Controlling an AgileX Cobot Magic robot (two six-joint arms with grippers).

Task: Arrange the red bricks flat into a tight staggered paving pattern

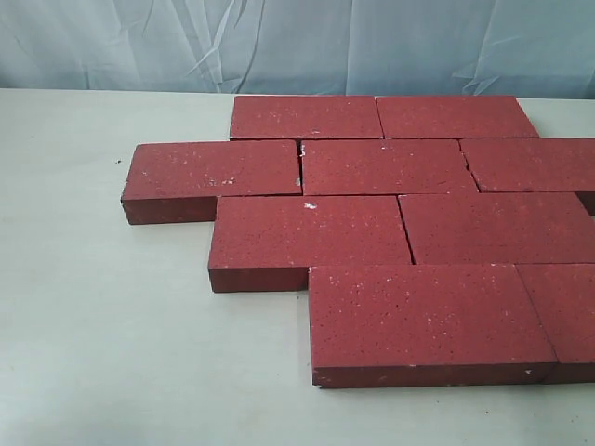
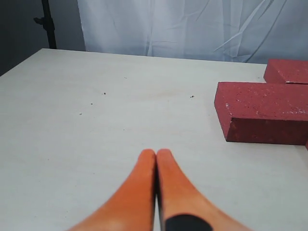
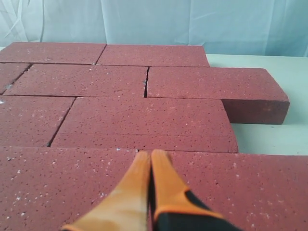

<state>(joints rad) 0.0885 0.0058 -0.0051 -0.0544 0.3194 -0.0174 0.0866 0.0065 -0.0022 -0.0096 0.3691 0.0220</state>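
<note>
Several red bricks point(image 1: 390, 214) lie flat on the pale table point(image 1: 102, 334) in staggered rows, edges close together. The leftmost brick point(image 1: 212, 177) juts out from the second row. Neither gripper shows in the exterior view. In the left wrist view my left gripper point(image 2: 156, 153) is shut and empty over bare table, with the end brick point(image 2: 264, 111) off to one side and another brick point(image 2: 288, 71) behind it. In the right wrist view my right gripper point(image 3: 150, 153) is shut and empty well above the nearest brick point(image 3: 240, 187), its tips seen against the seam with the brick point(image 3: 144, 122) beyond.
A pale blue cloth backdrop point(image 1: 297, 42) hangs behind the table. A dark stand point(image 2: 46, 21) rises past the table's far corner in the left wrist view. Bare tabletop stretches left of and in front of the bricks.
</note>
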